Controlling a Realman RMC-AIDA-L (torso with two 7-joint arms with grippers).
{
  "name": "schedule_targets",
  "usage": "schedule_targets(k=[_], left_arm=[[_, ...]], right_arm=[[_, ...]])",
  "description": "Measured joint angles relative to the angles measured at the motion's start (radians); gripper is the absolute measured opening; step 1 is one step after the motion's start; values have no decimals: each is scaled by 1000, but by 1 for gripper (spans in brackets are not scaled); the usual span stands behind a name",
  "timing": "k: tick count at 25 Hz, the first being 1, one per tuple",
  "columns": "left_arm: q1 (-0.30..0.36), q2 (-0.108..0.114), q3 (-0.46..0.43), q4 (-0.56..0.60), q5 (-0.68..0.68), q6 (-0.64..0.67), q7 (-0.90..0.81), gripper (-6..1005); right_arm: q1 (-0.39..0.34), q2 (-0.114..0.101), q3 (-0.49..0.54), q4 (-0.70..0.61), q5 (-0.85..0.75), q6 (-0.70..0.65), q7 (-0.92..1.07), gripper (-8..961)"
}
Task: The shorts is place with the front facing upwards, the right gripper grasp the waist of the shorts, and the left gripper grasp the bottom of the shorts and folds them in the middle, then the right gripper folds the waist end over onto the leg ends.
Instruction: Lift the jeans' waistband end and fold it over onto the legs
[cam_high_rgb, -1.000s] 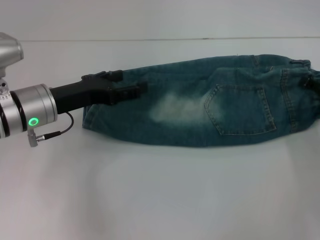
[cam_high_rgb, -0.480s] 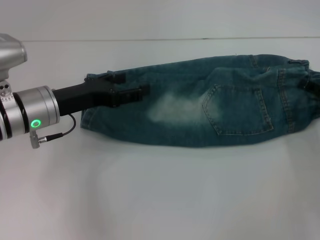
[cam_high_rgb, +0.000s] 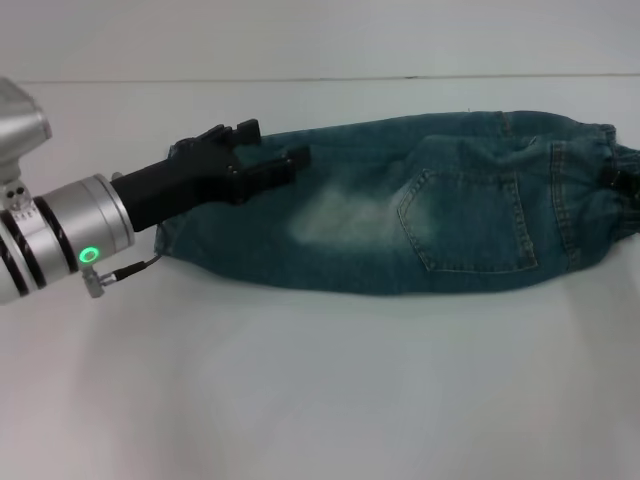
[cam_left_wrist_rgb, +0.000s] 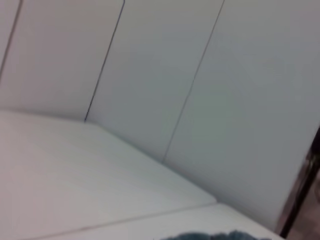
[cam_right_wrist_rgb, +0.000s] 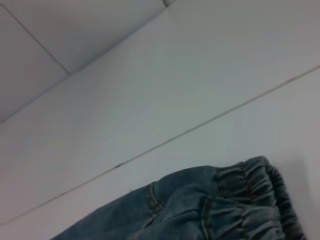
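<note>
- Shorts (cam_high_rgb: 420, 215) are lying folded lengthwise on the white table (cam_high_rgb: 320, 400) in front of you, stretching across it from left to right.
- You are seeing a stitched patch pocket (cam_high_rgb: 470, 220) facing up, with a pale faded patch (cam_high_rgb: 335, 215) just beside it toward the left.
- Your waist (cam_high_rgb: 622, 195), the gathered elastic band, is sitting at the far right end of the fabric; the right wrist view is showing it puckered (cam_right_wrist_rgb: 255, 200) against the table.
- Your leg ends (cam_high_rgb: 168, 225) are lying at the left end, partly under the left arm.
- Your left gripper (cam_high_rgb: 268, 152) is reaching in from the left and hanging over the upper left part of the denim, fingers (cam_high_rgb: 290, 165) spread apart and holding nothing.
- Its silver wrist (cam_high_rgb: 70, 240) is showing a green light (cam_high_rgb: 90, 254).
- Your right gripper (cam_high_rgb: 630, 187) is appearing only as a dark sliver at the right edge by the waist, and you cannot tell how its jaws are standing.
</note>
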Motion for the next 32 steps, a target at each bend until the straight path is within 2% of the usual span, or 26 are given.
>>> schedule_targets(k=[5,9,12,14,15,17,20,23,29,32], left_arm=[[-53,-2,7,-182,-117,-1,187,861],[-114,-2,2,-372,-248,-5,407,851],[-173,-2,-39,-575,-415,-4,686,844],[-218,-2,-113,-707,-455,-9,900,839],[-229,-2,-142,-737,-455,-15,962,837],[-248,-2,-214,-809,-453,-35,1115,747],[-254,-2,-261,-843,-451,-59,1198,613],[-255,-2,-272,-848,-449,-91,1210,372],[-263,-2,-301,-850,-443,-148,1213,162],[-265,-2,-329,-851,-417,-166,1215,63]], right_arm=[[-41,6,-4,-73,-1,-78,42,322],[-67,11,-5,-121,-2,-131,78,205],[-77,10,-5,-142,-10,-170,106,145],[-83,8,-3,-158,-24,-195,127,129],[-85,7,0,-168,-29,-207,134,120],[-93,8,5,-194,-39,-239,151,104],[-112,14,9,-250,-41,-286,177,104],[-134,23,11,-322,-39,-331,205,104],[-148,29,41,-437,-34,-473,255,105],[-148,46,57,-499,-34,-527,274,103]])
